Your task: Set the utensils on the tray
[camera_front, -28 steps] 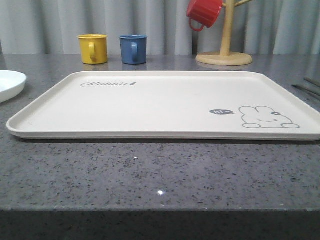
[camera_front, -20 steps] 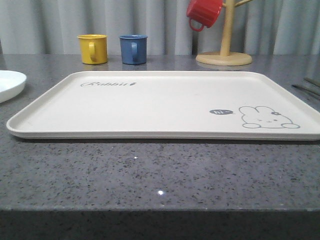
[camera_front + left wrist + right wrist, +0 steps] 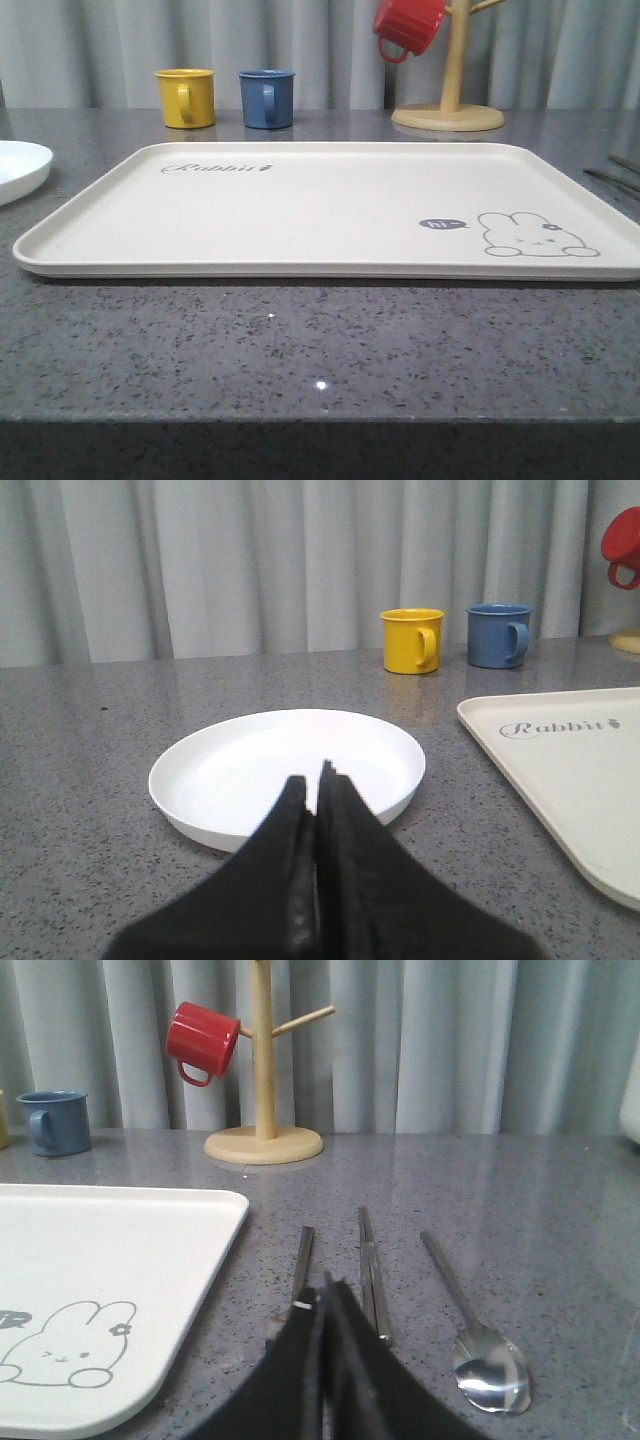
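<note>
Plate [image 3: 288, 770] lies just beyond the left hand [image 3: 318, 780], spoon [image 3: 478, 1345] beside the right hand [image 3: 326, 1295] (both pinched closed, empty).

Soft, even light falls from above, bright but not harsh. The tray [image 3: 330, 205] casts a thin dark shadow along its near edge on the speckled counter [image 3: 320, 350], where two small white glints show. The spoon [image 3: 480, 1345] bowl carries a bright reflection. Both grippers, left [image 3: 318, 780] and right [image 3: 326, 1290], are blurred, too near for focus
</note>
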You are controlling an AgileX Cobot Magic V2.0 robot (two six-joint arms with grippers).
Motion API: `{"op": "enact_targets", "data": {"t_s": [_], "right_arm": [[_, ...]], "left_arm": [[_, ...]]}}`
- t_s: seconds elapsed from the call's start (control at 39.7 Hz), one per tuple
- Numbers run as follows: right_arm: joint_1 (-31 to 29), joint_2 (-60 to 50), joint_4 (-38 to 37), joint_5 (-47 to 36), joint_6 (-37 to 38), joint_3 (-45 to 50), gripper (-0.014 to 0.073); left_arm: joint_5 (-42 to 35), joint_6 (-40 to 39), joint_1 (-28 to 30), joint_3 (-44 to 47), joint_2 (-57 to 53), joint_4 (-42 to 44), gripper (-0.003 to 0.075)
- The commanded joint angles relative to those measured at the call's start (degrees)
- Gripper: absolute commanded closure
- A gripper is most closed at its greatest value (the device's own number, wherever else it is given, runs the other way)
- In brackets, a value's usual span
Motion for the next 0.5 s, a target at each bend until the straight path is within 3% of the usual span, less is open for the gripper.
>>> {"op": "enact_targets", "data": {"t_s": [0.0, 0.13, 0.23, 0.33, 0.48], "right_arm": [[-0.30, -0.98, -0.89, -4.99, 0.03, 0.04, 0.0661], [-0.30, -0.98, 0.00, -5.12, 0.03, -1.03, 0.0661], [-0.30, -0.98, 0.00, 0.95, 0.03, -6.60, 0.0661], [-0.30, 0.94, 0.00, 9.42, 0.03, -15.32, 0.0661], [-0.30, 9.62, 0.00, 18.97, 0.03, -28.09, 0.0661]], "left_arm": [[-5.05, -0.62, 0.16, 1.00, -1.13, -0.42, 0.0740], [-7.79, -0.62, 0.06, 0.58, -1.13, -0.42, 0.0740], [-7.25, -0.62, 0.05, -3.28, -1.13, -0.42, 0.0740], [-1.48, -0.62, 0.05, -11.69, -0.69, -0.42, 0.0740], [13.87, -0.62, 0.05, -27.75, 5.07, -0.42, 0.0740]]}}
